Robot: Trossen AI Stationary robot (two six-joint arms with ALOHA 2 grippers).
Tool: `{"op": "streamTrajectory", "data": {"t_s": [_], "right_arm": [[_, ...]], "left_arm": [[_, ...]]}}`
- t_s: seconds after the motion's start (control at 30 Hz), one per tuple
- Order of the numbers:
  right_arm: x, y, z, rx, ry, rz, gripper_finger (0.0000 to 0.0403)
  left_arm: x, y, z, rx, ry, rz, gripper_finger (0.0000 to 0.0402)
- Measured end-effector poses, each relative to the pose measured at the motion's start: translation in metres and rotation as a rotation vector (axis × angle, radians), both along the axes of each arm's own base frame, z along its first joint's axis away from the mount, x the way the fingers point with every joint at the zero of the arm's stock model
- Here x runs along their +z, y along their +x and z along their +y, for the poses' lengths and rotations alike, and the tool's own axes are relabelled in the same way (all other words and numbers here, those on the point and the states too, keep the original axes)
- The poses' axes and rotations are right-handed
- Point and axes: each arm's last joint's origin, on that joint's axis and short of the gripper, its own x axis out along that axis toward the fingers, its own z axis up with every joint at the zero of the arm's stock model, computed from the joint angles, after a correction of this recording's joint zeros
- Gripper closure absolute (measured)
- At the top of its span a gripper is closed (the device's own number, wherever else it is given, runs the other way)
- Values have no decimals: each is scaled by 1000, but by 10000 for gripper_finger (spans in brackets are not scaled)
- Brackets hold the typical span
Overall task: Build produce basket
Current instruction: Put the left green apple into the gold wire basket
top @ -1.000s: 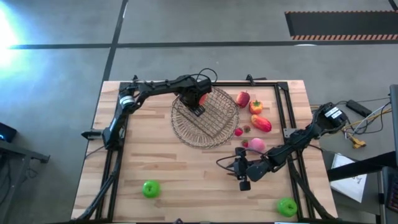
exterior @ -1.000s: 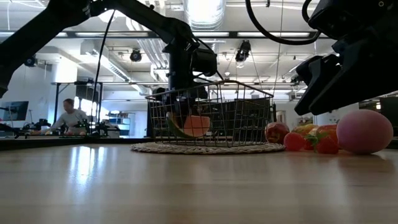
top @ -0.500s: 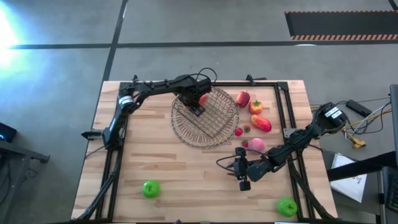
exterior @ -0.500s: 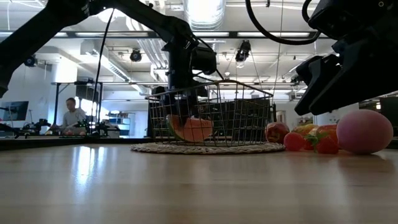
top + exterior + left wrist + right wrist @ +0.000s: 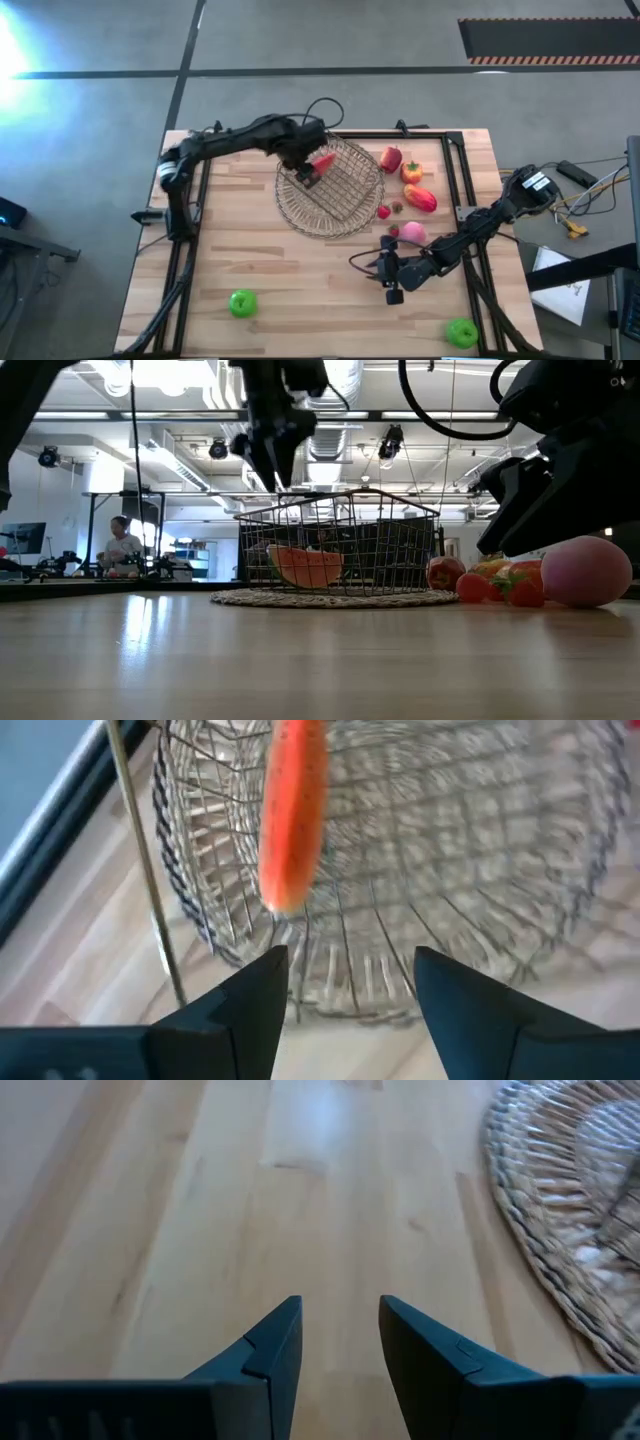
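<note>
floor (image 5: 300,95): grey concrete, dark lines crossing, upper half of the high view | mat (image 5: 545,40): dark, striped edge, upper right | glare (image 5: 12,45): bright, upper left | ceiling (image 5: 180,430): pipes, round lamps, low view top | person (image 5: 120,548): seated at a desk, low view left | table (image 5: 300,280): pale wood planks

Support: wooden table (image 5: 260,260), pale planks, black rails along its left, right and far edges. Round woven tray (image 5: 300,212) lies flat on it, far centre, with the wire basket (image 5: 345,180) standing on the tray. Loose produce directly on the wood, right of the tray: red apple (image 5: 390,158), orange piece (image 5: 411,171), salmon-red piece (image 5: 421,198), pink piece (image 5: 414,233). Near edge: green apple (image 5: 243,303) left, second green apple (image 5: 461,331) right
</note>
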Motion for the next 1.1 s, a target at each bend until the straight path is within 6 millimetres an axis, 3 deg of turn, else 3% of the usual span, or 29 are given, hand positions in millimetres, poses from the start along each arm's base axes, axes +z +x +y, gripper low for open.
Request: {"op": "streamTrajectory", "data": {"t_s": [0.13,0.3,0.5,0.7,0.9,1.1], "right_arm": [[-4,-3,-3,-45,3,-32,275],[-5,-4,-4,-45,37,-85,275],[-4,-4,-5,-31,46,-130,275],[3,1,-2,-9,3,-187,275],[13,9,-1,27,-38,-257,275],[17,15,-7,0,-37,-276,275]], "left_arm": [[17,-19,-47,-79,79,-26,203],[16,-50,-113,-80,145,-65,203],[-7,-94,-190,-117,81,-84,203],[-26,-141,-259,-174,-199,40,203],[-44,-179,-316,-32,-276,93,203],[-87,-197,-355,65,-311,85,203]]}}
